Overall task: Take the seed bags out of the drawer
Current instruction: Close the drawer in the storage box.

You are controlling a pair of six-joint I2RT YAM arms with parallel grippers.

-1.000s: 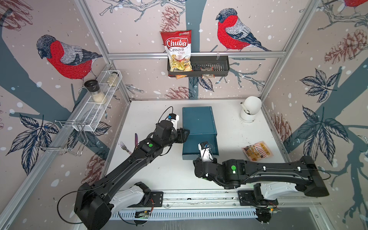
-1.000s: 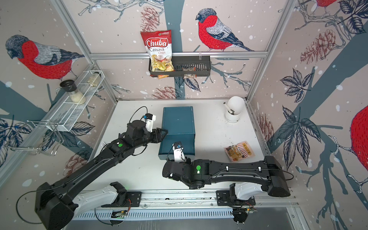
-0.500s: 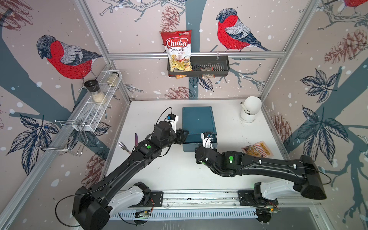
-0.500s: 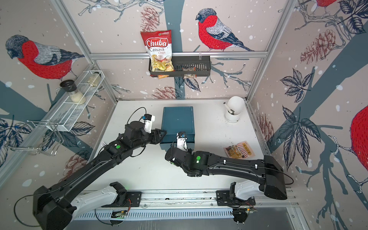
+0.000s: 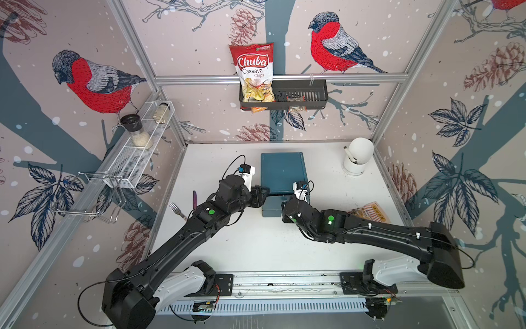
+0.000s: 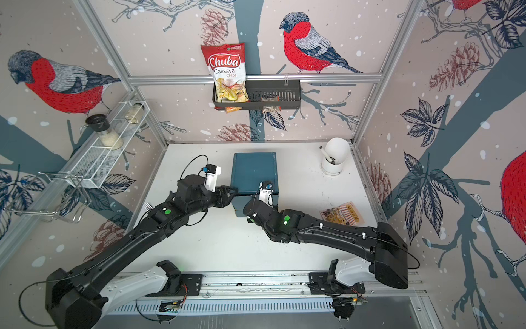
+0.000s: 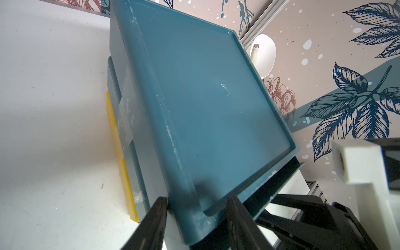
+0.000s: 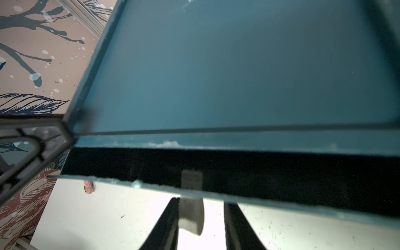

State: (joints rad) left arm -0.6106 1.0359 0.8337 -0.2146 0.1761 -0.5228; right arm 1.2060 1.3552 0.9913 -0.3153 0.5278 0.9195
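Note:
A teal drawer box (image 5: 281, 171) (image 6: 254, 171) stands mid-table, its drawer (image 5: 273, 209) pulled out a little at the front. My left gripper (image 5: 263, 193) (image 7: 195, 201) is shut on the box's front left corner rim. My right gripper (image 5: 287, 209) (image 8: 202, 202) is open around the drawer's white handle tab (image 8: 191, 214); one finger touches it and the other stands apart. The drawer gap (image 8: 238, 171) is dark, so any seed bags inside are hidden. One orange-yellow seed bag (image 5: 370, 213) (image 6: 343, 213) with a striped awning lies flat on the table to the right.
A fork (image 5: 178, 209) and a purple-handled utensil (image 5: 195, 199) lie left of the box. A white cup (image 5: 357, 155) stands at the back right. A black wall basket (image 5: 301, 91) holds the red Chuba bag (image 5: 254, 74). A wire shelf (image 5: 133, 159) juts from the left wall.
My right gripper has moved toward the back, up to the box front, and the drawer sticks out less than a second ago. The left gripper has stayed at the box corner.

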